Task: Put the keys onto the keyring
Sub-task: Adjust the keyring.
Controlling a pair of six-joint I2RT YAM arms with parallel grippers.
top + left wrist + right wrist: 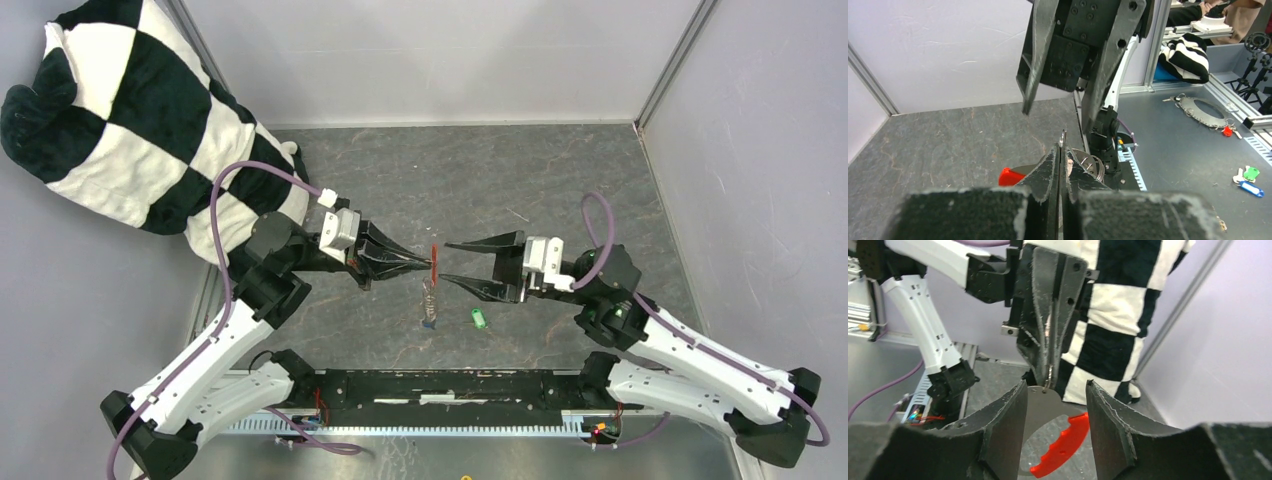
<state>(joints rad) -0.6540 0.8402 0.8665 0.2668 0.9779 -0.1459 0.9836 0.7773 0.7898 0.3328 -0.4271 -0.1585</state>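
My left gripper (428, 263) is shut on the thin ring of the keyring (433, 254) and holds it above the table. In the left wrist view the ring's edge (1063, 136) sticks up between the shut jaws, with the red tag (1009, 176) to their left. A grey chain clump (430, 293) hangs below, and the blue key (428, 322) is at its lower end. The green key (478, 318) lies on the table. My right gripper (447, 262) is open, its fingers on either side of the ring. The red tag (1064, 444) shows between its jaws.
A black-and-white checked cushion (130, 120) lies at the back left. White walls close the back and right sides. Beyond the cell, in the left wrist view, another table holds a green and a blue key (1249, 180) and a grey ring plate (1204, 109).
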